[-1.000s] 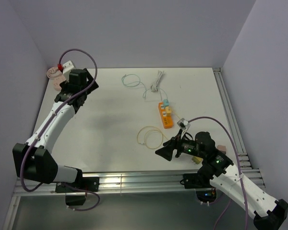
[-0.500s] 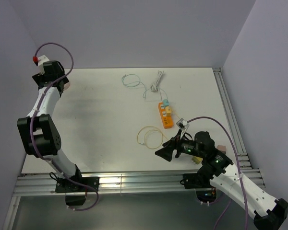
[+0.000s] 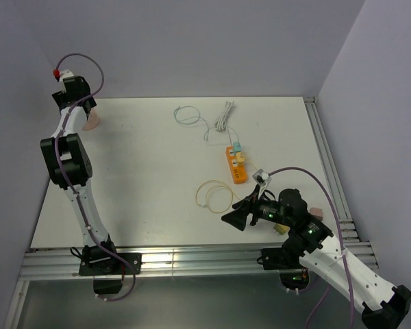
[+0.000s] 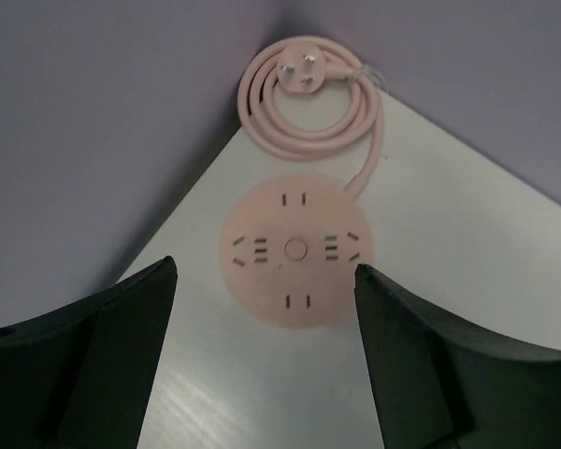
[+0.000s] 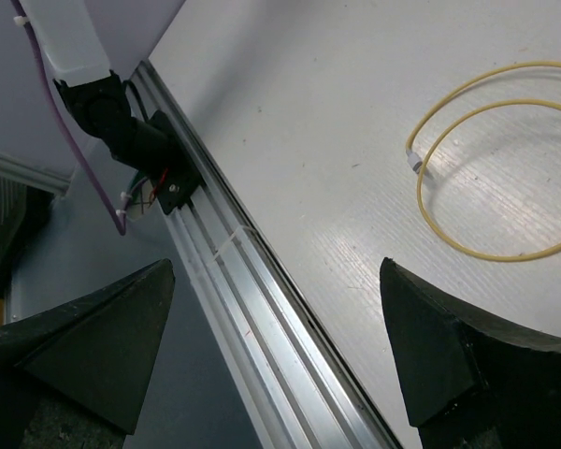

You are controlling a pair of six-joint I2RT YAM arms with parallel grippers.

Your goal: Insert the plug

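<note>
At the far-left corner of the white table (image 3: 151, 164), the left gripper (image 4: 264, 276) hovers with its jaws wide apart and nothing between them. It is tilted well away from straight down, probably lining up for a pick. Directly below, framed by the two fingers, the round pink plastic socket disc (image 4: 296, 250) lies flat with its slots facing up. Beyond it, tight in the corner against the purple walls (image 4: 122, 112), sits the pink three-pin plug (image 4: 304, 72). It lies pins up in the middle of its own coiled pink cable (image 4: 310, 145), which runs back to the disc's far edge. The plug is not inserted and not held, so the task is at its start. The coil keeps the plug boxed in, so the grasp looks awkward that close to the walls.

Over the near edge, right of centre, the right gripper (image 5: 277, 271) is open too and empty. It is parked low, apparently waiting. Just beyond it a thin yellow cable loop (image 5: 486, 159) lies loose. Further in, toward the right of the table, an orange rectangular power strip (image 3: 236, 164) lies flat with small plugs in it. Whether it is the target I cannot tell.
</note>
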